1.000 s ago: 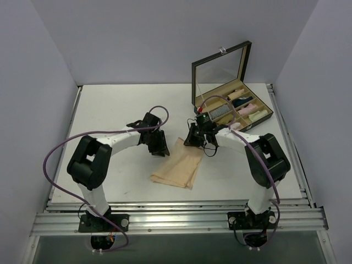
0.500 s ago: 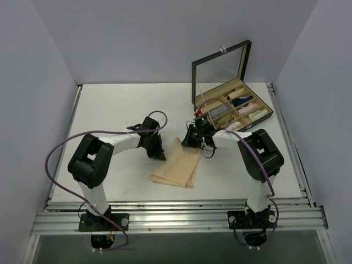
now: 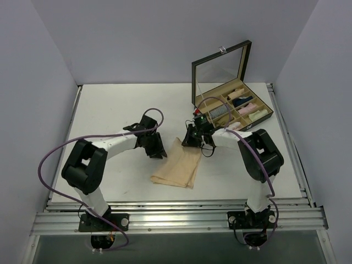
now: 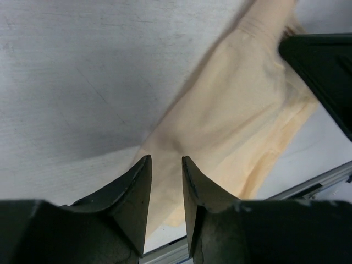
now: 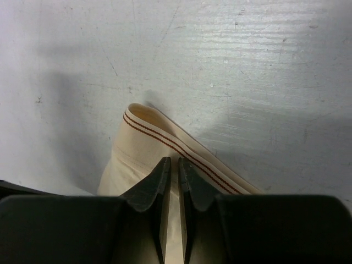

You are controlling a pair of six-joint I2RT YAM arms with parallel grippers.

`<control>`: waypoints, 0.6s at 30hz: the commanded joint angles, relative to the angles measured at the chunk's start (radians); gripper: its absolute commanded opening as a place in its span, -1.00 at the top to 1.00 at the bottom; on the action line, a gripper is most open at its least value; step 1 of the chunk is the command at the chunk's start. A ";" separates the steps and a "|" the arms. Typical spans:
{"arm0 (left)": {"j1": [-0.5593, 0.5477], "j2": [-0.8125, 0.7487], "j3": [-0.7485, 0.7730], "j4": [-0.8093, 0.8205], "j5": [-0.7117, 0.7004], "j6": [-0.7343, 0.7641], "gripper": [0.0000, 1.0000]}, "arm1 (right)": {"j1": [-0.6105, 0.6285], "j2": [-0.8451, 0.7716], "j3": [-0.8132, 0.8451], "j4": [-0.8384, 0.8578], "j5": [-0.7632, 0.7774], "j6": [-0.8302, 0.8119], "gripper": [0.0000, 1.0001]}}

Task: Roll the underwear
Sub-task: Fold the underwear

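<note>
Now the left gripper (image 4: 166, 160) and right gripper (image 5: 172, 163) hold narrow jaws over the underwear (image 3: 177, 165) edge; pinching or not, I cannot tell. I must lift the 2 corners evenly.

The jaws of the right gripper (image 5: 171, 165) hide much of the underwear (image 5: 132, 158).

Left hand (image 4: 166, 160) ajar, right hand (image 5: 171, 161) pinched
</note>
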 commanded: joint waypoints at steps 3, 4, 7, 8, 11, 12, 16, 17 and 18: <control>-0.063 -0.113 0.056 0.102 0.013 -0.092 0.33 | -0.002 -0.032 0.075 -0.140 0.040 -0.051 0.85; -0.075 -0.107 0.053 0.121 0.024 -0.118 0.44 | -0.003 -0.039 0.087 -0.149 0.042 -0.051 0.84; -0.135 -0.071 0.055 0.175 0.032 -0.142 0.59 | -0.002 -0.048 0.098 -0.166 0.048 -0.045 0.85; -0.149 -0.062 0.059 0.179 0.024 -0.158 0.66 | -0.003 -0.058 0.101 -0.169 0.048 -0.040 0.84; -0.200 -0.028 0.052 0.222 0.012 -0.185 0.80 | 0.000 -0.081 0.106 -0.175 0.048 -0.031 0.84; -0.210 -0.016 0.045 0.233 -0.002 -0.192 0.81 | 0.001 -0.085 0.106 -0.177 0.048 -0.030 0.84; -0.230 0.005 -0.005 0.251 -0.054 -0.245 0.89 | 0.008 -0.096 0.104 -0.178 0.039 -0.024 0.84; -0.230 0.008 -0.017 0.253 -0.060 -0.250 0.90 | 0.011 -0.096 0.103 -0.178 0.034 -0.022 0.84; -0.232 0.011 -0.034 0.256 -0.079 -0.251 0.91 | 0.014 -0.098 0.100 -0.178 0.034 -0.019 0.84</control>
